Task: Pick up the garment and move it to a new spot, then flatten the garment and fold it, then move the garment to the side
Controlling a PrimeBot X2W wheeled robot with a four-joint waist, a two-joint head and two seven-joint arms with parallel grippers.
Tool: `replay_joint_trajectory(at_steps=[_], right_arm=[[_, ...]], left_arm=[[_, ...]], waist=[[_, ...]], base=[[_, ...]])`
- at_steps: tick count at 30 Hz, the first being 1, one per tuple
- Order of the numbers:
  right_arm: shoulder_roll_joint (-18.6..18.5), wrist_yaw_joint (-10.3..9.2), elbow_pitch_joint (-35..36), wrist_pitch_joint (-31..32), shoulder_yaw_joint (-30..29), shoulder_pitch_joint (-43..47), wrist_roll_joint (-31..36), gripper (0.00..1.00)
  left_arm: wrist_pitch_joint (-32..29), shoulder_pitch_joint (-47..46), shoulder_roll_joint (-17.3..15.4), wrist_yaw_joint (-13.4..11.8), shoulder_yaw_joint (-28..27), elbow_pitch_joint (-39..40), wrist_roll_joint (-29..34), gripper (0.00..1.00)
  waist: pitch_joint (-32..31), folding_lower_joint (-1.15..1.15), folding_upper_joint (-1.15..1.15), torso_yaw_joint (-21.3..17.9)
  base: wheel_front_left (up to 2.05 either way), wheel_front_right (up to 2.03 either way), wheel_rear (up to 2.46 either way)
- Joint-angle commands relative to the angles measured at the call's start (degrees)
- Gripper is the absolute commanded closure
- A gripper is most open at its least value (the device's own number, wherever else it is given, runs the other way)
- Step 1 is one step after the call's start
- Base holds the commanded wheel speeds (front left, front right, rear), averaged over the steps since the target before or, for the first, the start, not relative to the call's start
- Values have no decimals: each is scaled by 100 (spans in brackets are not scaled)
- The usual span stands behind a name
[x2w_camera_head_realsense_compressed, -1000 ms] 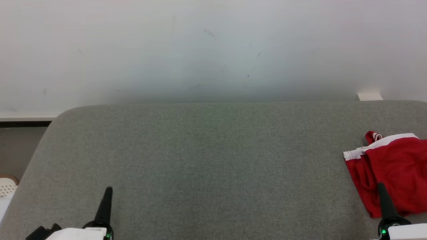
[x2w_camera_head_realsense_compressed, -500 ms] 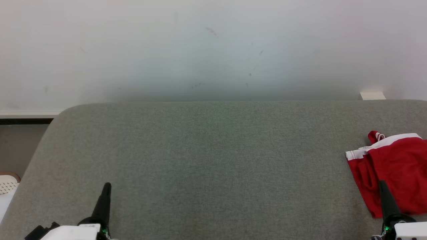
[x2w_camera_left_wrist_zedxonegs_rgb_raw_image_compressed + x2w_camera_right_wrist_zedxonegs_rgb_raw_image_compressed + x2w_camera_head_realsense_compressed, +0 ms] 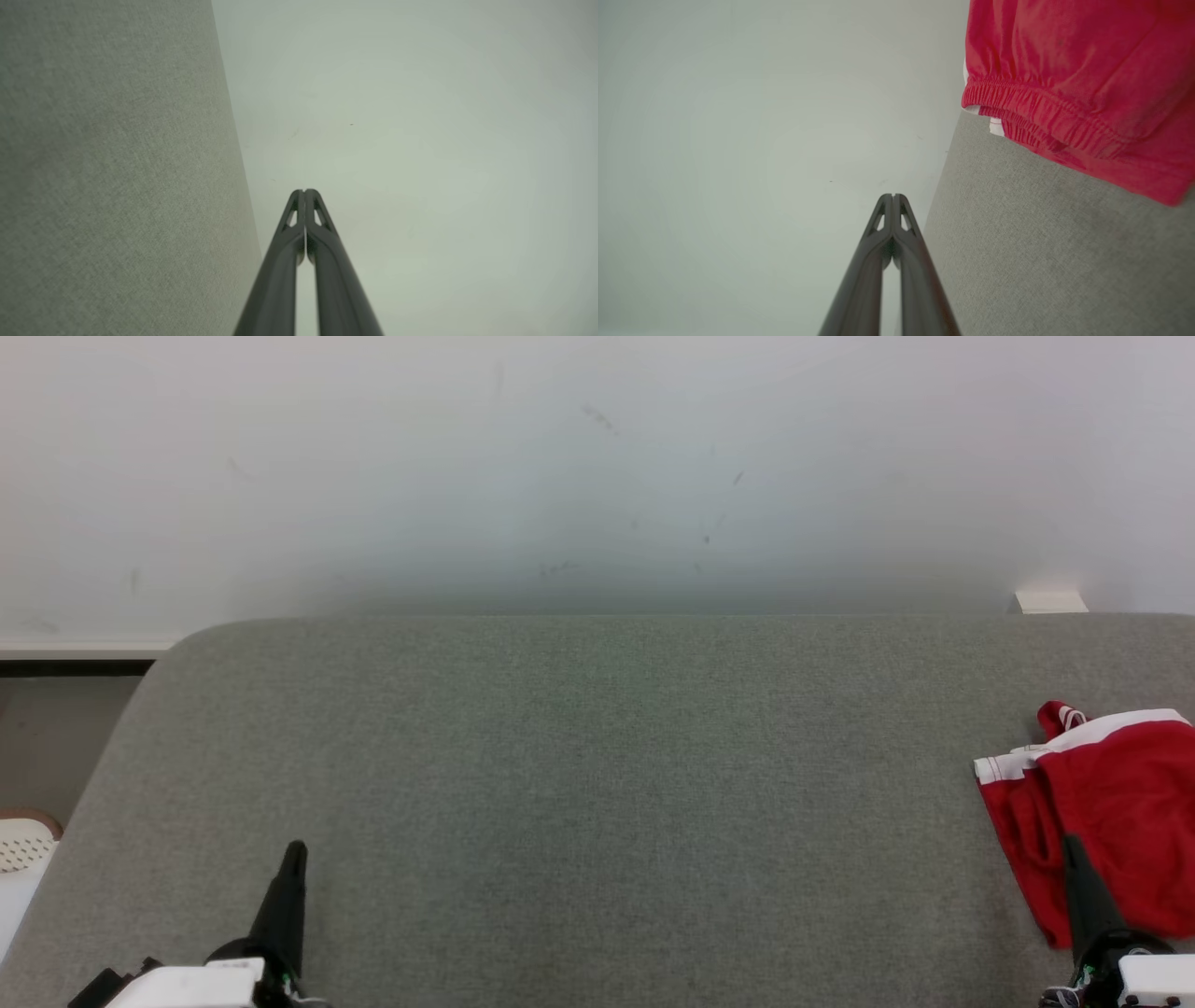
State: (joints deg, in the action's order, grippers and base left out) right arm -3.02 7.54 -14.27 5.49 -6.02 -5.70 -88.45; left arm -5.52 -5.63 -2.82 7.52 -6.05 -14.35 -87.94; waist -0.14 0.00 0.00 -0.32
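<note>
Garment (image 3: 1111, 803) is red with a white band. Table (image 3: 597, 784) is grey-green, finely woven. Wall (image 3: 597, 476) is off-white with faint dark specks. Left gripper (image 3: 304, 191) and right gripper (image 3: 893, 196) are dark grey. Basket (image 3: 21, 849) looks white, perhaps dotted, brown-rimmed.

Head above grey surface (image 3: 597, 784); wrists low, perhaps facing wall (image 3: 420, 116)

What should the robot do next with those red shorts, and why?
Probably nothing more: leave the red shorts at the side. The right gripper and the left gripper are shut and empty; the shorts lie folded at the right of the grey table, closest to the right gripper.
</note>
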Motion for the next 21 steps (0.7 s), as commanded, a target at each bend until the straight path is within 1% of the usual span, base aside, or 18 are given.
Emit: replay_joint_trajectory(at_steps=[1,10,21], right_arm=[[9,-9,39,44,-36,-59,-130,100],[15,-10,39,120,-74,-85,-408,100],[14,-10,38,126,-71,-85,-399,100]], left_arm=[[-42,-68,-14,-5,-29,29,-179,100],[-118,-84,-12,-6,-61,40,-476,100],[-125,-82,-12,-6,-61,40,-480,100]], waist=[[6,0,0,6],[30,0,0,30],[32,0,0,32]], base=[[0,0,0],[0,0,0],[0,0,0]])
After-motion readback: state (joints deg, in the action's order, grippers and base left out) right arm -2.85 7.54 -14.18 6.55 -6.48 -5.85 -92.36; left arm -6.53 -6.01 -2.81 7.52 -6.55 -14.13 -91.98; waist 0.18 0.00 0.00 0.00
